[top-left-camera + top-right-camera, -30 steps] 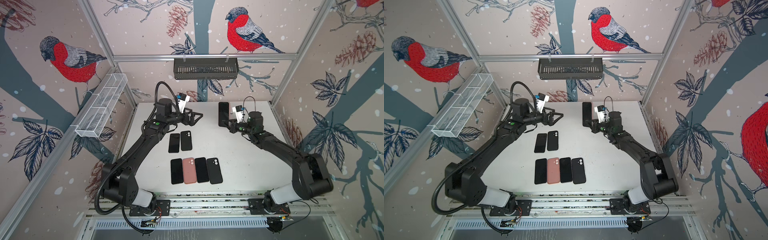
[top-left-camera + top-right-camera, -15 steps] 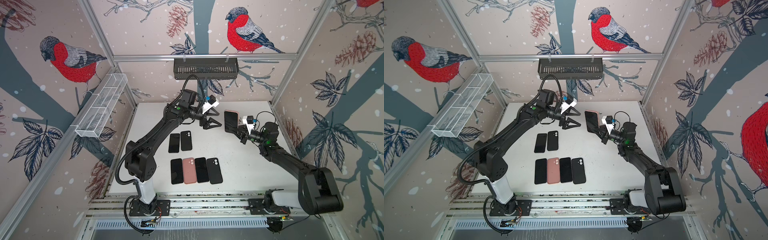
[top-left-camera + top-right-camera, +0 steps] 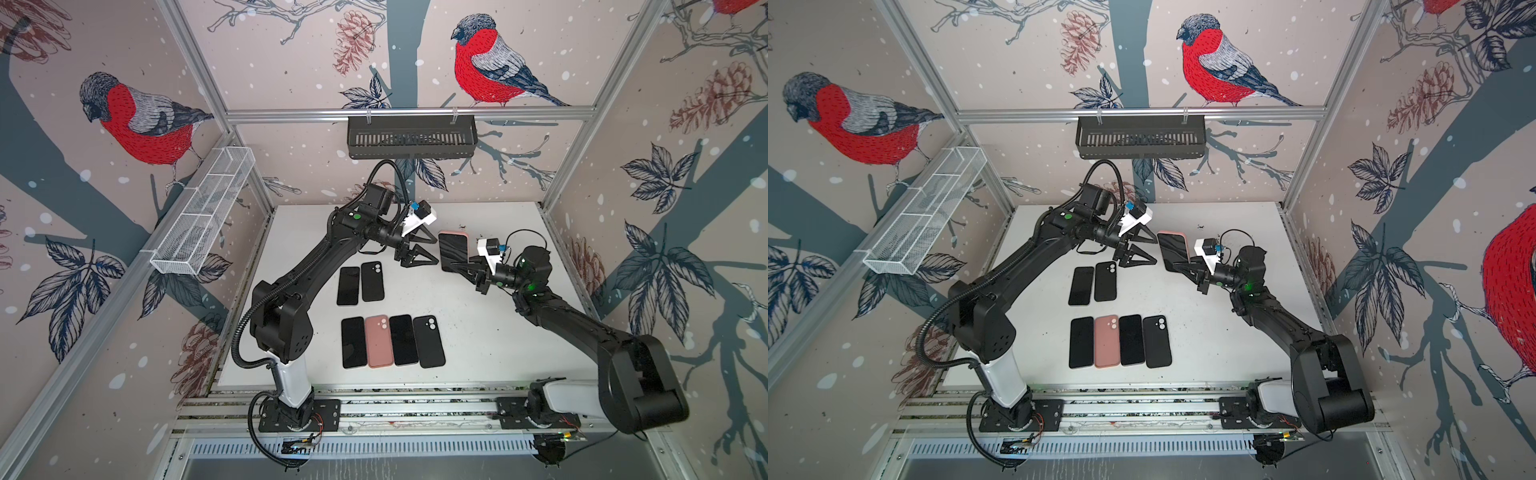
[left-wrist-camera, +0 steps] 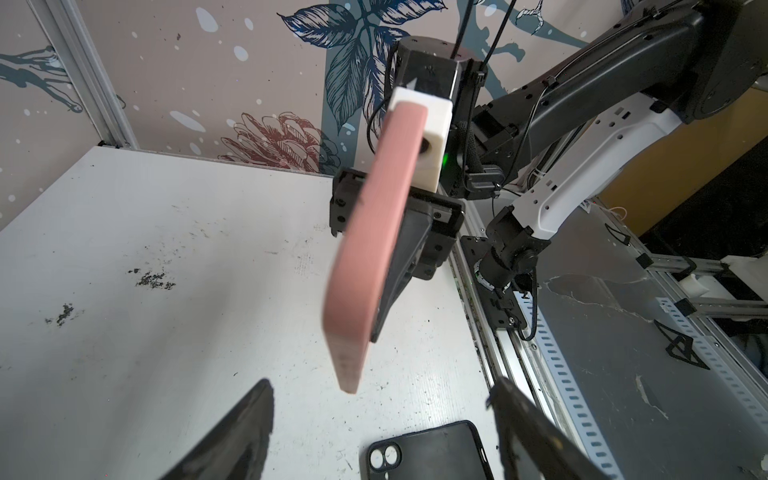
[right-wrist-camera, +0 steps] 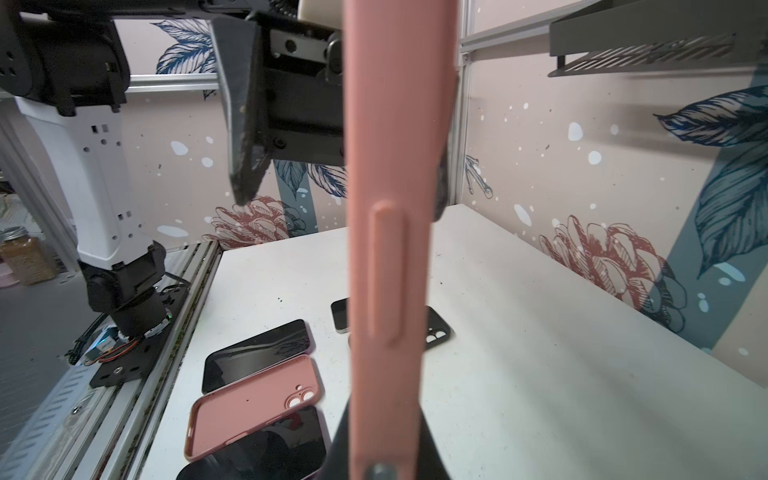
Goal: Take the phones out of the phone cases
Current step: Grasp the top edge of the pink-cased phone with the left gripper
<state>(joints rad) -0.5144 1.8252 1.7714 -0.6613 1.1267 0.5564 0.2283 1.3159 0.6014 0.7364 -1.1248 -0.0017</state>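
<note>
Pink rubbery case [image 3: 454, 233] with phone [image 3: 453, 252] inside, aloft over tabletop [image 3: 498, 332], pinched at lower end by right hand [image 3: 462, 266], left hand [image 3: 434, 250] spread wide just beside; likely light, stiff glass in flexible skin, best peeled at a free corner.

In both top views the cased phone [image 3: 454, 249] stands up over the table [image 3: 519, 340], a bit right of the middle. The left gripper [image 3: 435, 252] is just left of it, the right gripper [image 3: 455, 266] at its lower end. Lower left of them a pair [image 3: 372, 281] lies side by side. Below those lies a row of four [image 3: 379, 340].
</note>
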